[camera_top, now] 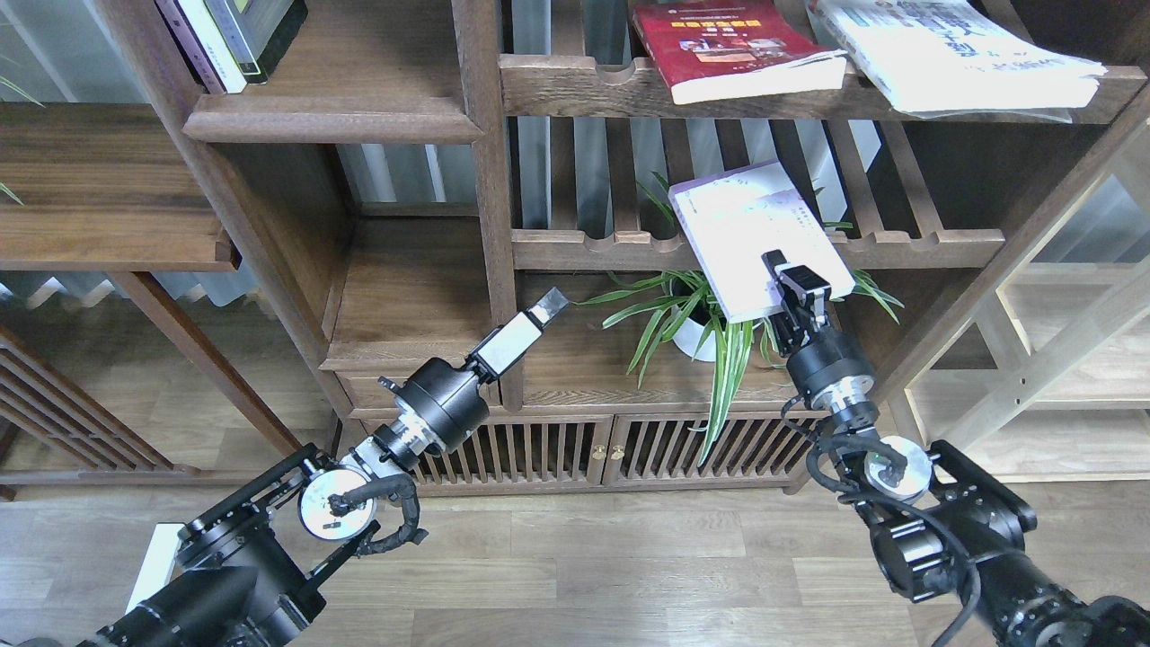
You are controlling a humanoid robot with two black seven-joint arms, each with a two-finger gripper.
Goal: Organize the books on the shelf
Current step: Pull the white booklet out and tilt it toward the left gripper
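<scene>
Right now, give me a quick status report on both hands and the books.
Right hand shut on lavender book, clear of slatted rack. Left hand empty. Potted plant below book.

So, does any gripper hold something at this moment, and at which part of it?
The right gripper holds the pale lavender-white book by its lower edge, near the right corner. The left gripper holds nothing.

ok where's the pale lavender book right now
In the head view, right of centre: the pale lavender book is held by the right gripper, over the spider plant.
</scene>
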